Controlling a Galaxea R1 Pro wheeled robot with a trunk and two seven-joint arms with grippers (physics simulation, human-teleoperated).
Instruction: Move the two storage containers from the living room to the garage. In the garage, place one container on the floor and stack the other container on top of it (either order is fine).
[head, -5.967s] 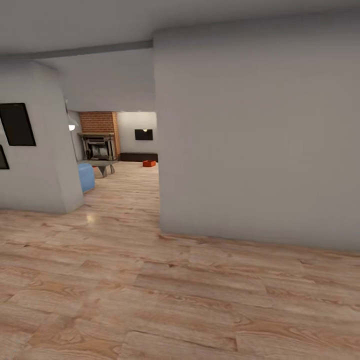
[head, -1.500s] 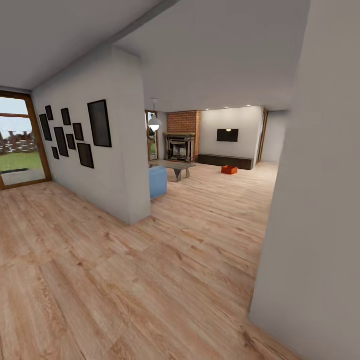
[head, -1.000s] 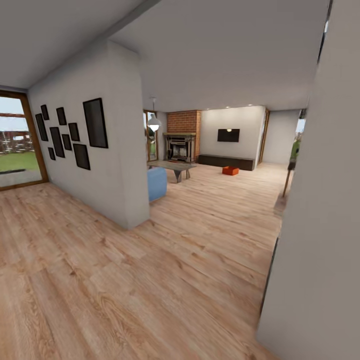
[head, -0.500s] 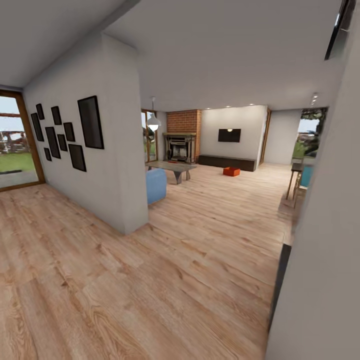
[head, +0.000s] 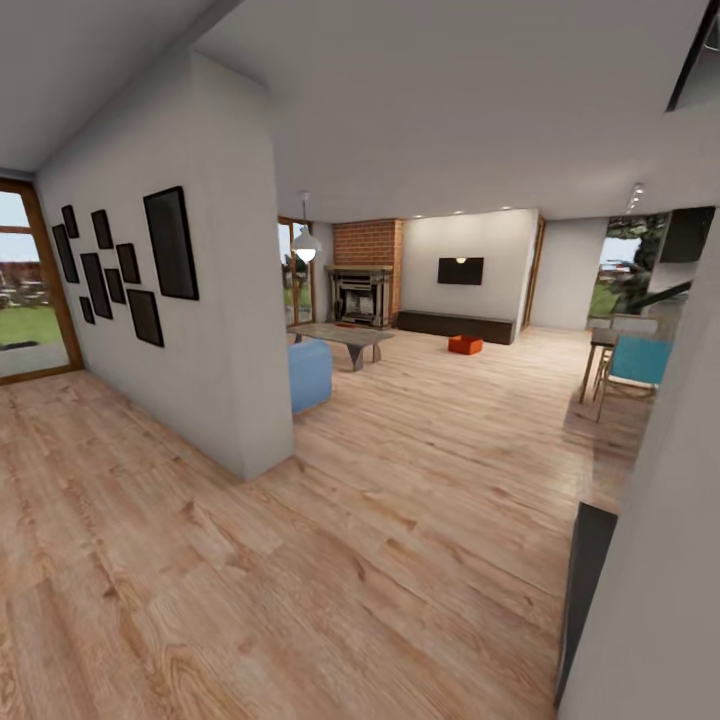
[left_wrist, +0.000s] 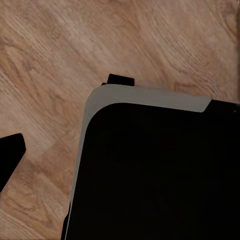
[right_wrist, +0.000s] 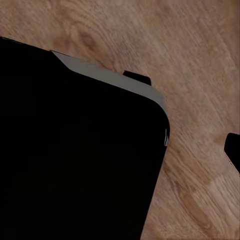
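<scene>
View has pushed forward past the wall corner (head: 250, 400) (camera moved, not the room). One bin (head: 465, 345) sits on the wood floor (head: 400, 520) near the TV (head: 460, 271). Hand states: cannot tell.

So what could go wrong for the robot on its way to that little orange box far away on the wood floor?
It might scrape the grey wall edge close on its right as it rolls past. The blue sofa end and the wall corner beside it narrow the path on the left, so a wide turn could bump them. The orange-red storage container looks small and far off, so the robot may misjudge where to stop. I can pick out just one orange shape there.
</scene>
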